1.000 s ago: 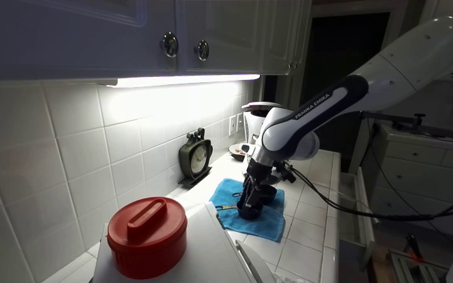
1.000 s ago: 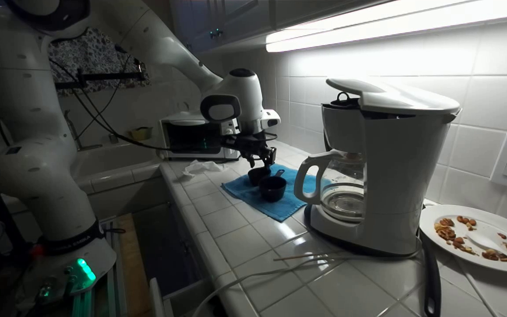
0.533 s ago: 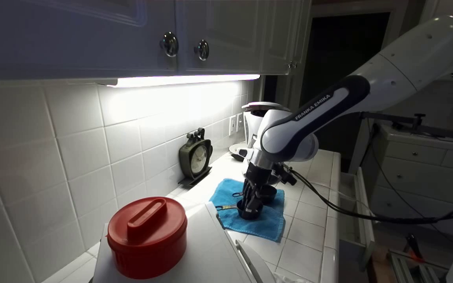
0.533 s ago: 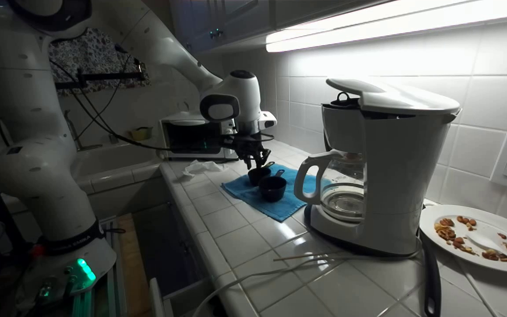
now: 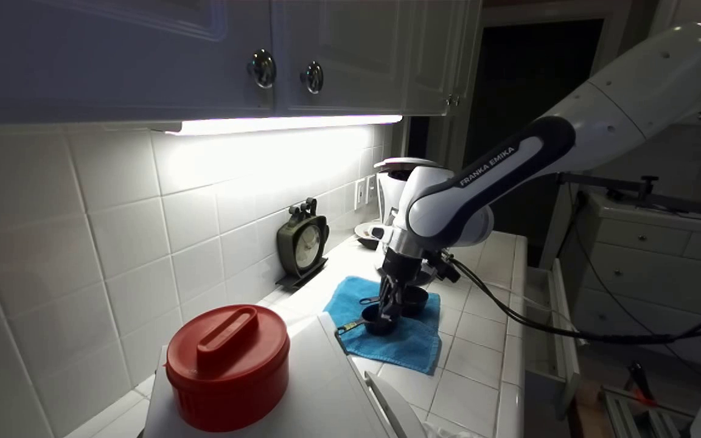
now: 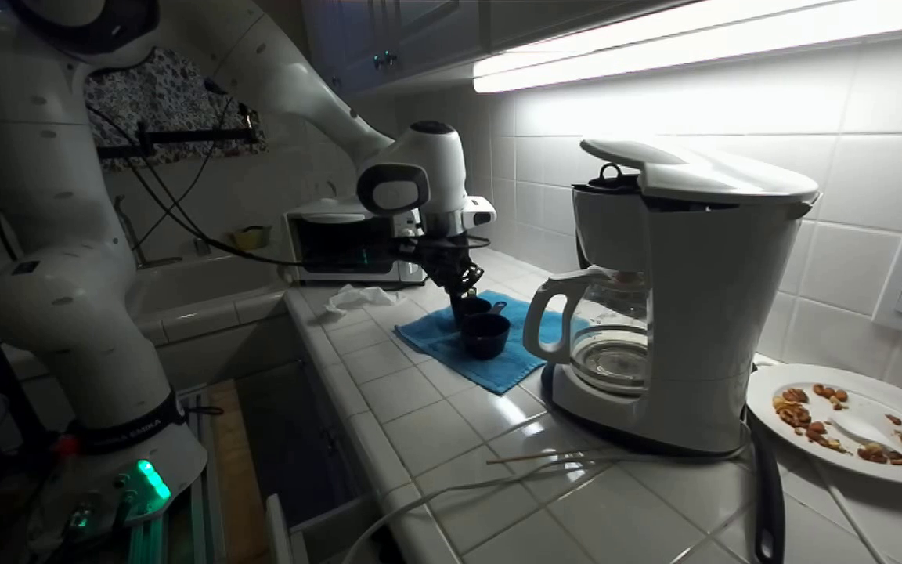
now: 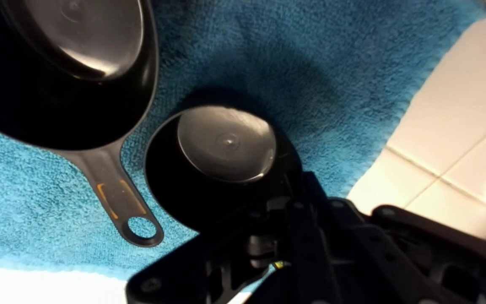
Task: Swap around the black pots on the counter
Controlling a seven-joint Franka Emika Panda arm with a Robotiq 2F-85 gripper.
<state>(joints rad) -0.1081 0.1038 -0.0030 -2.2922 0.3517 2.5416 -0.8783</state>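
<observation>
Two black pots with short handles are on a blue towel spread over the pale tiled counter [image 6: 400,392]. The larger pot [image 7: 68,114] shows in all views; its handle [image 7: 120,192] points down in the wrist view. Close beside it is the smaller pot [image 7: 228,141], partly covered by my gripper [image 7: 298,183]. My gripper [image 5: 389,315] reaches down to the smaller pot's rim, one finger inside and one outside, shut on its wall. In an exterior view the smaller pot's handle [image 5: 350,326] slants toward the wall side. Most of that handle is hidden in the wrist view.
A coffee maker [image 6: 701,313] with a glass carafe stands near the towel [image 5: 396,350]. Beyond it are a plate [image 6: 764,384] of nuts and a cord. A toaster oven bearing a red-lidded container [image 5: 229,365] and a green scale [image 5: 302,246] also stand along the counter.
My jaws have come together on the smaller pot's wall. That pot has shifted slightly and turned, its handle swinging from nearly level to slanted in an exterior view. The larger pot has stayed put.
</observation>
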